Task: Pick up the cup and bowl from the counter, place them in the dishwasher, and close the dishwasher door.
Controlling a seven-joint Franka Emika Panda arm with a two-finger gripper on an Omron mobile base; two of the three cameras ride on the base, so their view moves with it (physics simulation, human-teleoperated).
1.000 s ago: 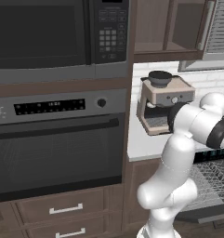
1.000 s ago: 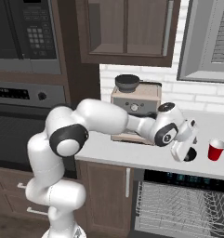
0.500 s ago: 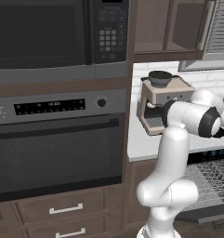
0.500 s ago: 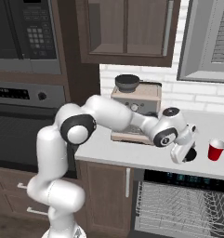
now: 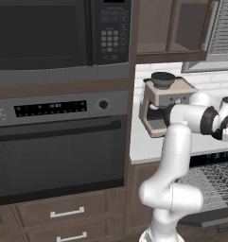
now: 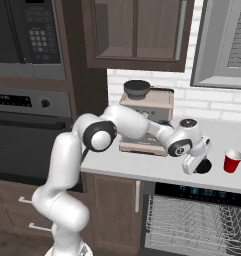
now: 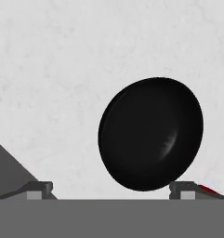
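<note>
Round glossy black bowl (image 7: 150,134) on smooth, faintly mottled pale counter (image 7: 62,69).

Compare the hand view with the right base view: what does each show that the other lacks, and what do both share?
Hand view alone: the bowl's dark round inside, seen from above between the open fingertips. Right base view alone: the coffee machine, the dishwasher with its wire rack, and the arm. Both: the bowl, the pale counter and the red cup.
</note>
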